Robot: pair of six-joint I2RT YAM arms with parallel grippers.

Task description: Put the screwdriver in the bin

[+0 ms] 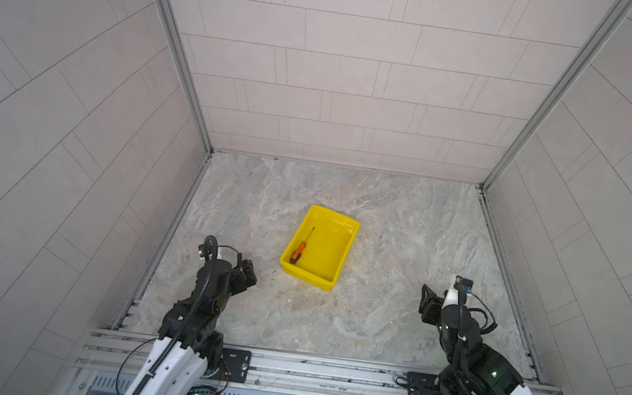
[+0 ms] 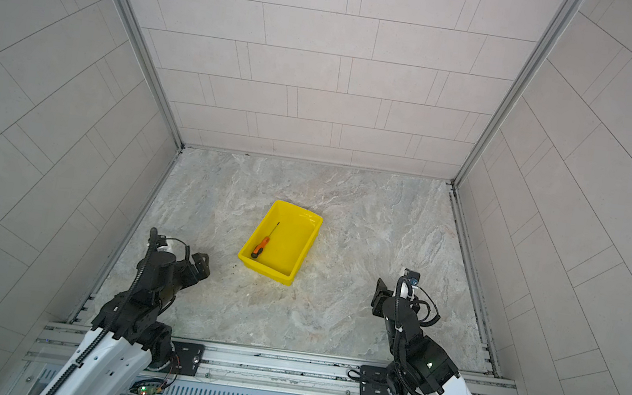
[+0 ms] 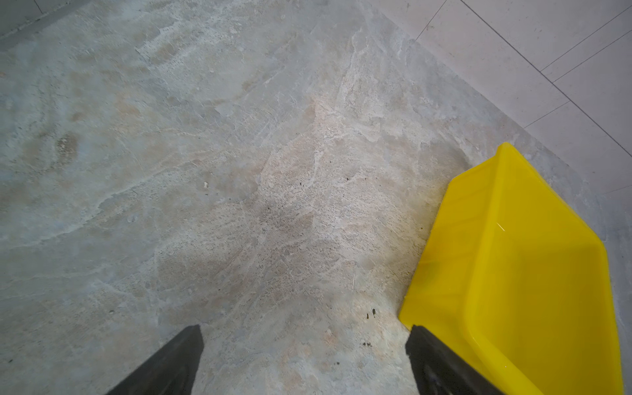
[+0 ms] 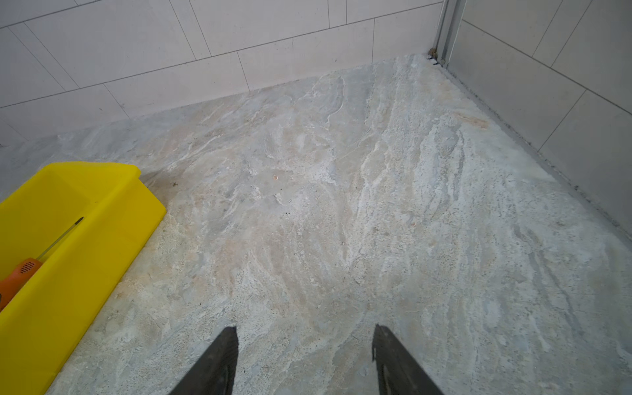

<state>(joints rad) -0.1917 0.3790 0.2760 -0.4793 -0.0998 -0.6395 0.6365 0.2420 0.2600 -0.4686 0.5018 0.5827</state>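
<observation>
The yellow bin (image 1: 345, 249) (image 2: 310, 239) stands mid-table in both top views. Inside it, along its left wall, lies the screwdriver (image 1: 298, 250) (image 2: 262, 244), orange handle nearest the arms, thin shaft pointing away. The right wrist view also shows the bin (image 4: 85, 273) and the screwdriver (image 4: 20, 273) in it. In the left wrist view only the bin (image 3: 513, 266) shows. My left gripper (image 1: 247, 271) (image 3: 304, 345) is open and empty, left of the bin's near corner. My right gripper (image 1: 427, 302) (image 4: 304, 342) is open and empty, well right of the bin.
Tiled walls enclose the marbled table (image 1: 372, 320) on three sides. A metal rail (image 1: 302, 373) runs along the front edge, where both arm bases are mounted. Bare surface lies between the bin and each gripper.
</observation>
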